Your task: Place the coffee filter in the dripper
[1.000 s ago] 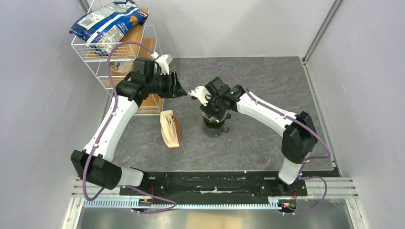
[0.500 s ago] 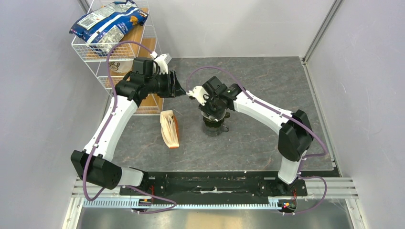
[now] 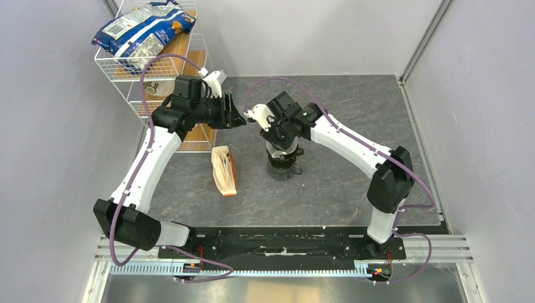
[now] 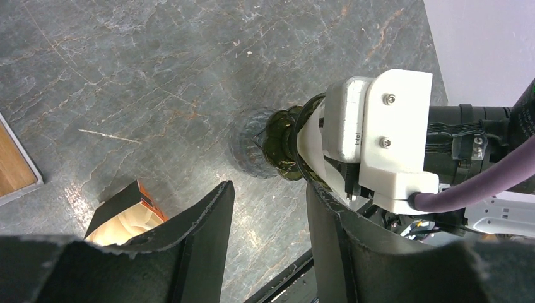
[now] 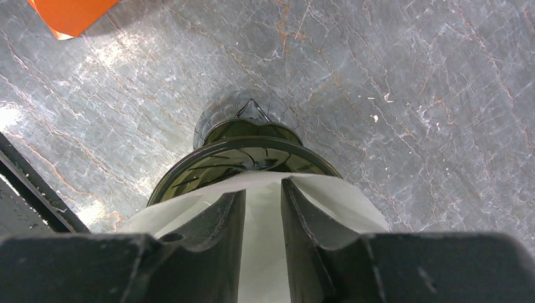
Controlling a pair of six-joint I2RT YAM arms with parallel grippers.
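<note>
grey marbled table (image 3: pixel 353 183), pale walls (image 3: pixel 303 31): tan filter packet (image 3: pixel 224 170) nearest; mid-table, coffee filter (image 5: pixel 344 202) sits in the dripper (image 5: pixel 233 151), overhead view blocked by the right gripper (image 5: pixel 262 189), grasp unclear; left gripper (image 4: pixel 268 189) spread, empty; wire rack (image 3: pixel 120 69) beyond.

High rear camera overlooks the table (image 3: pixel 353 183); both close wrist cameras face down, sharing the dripper (image 5: pixel 240 154).
</note>
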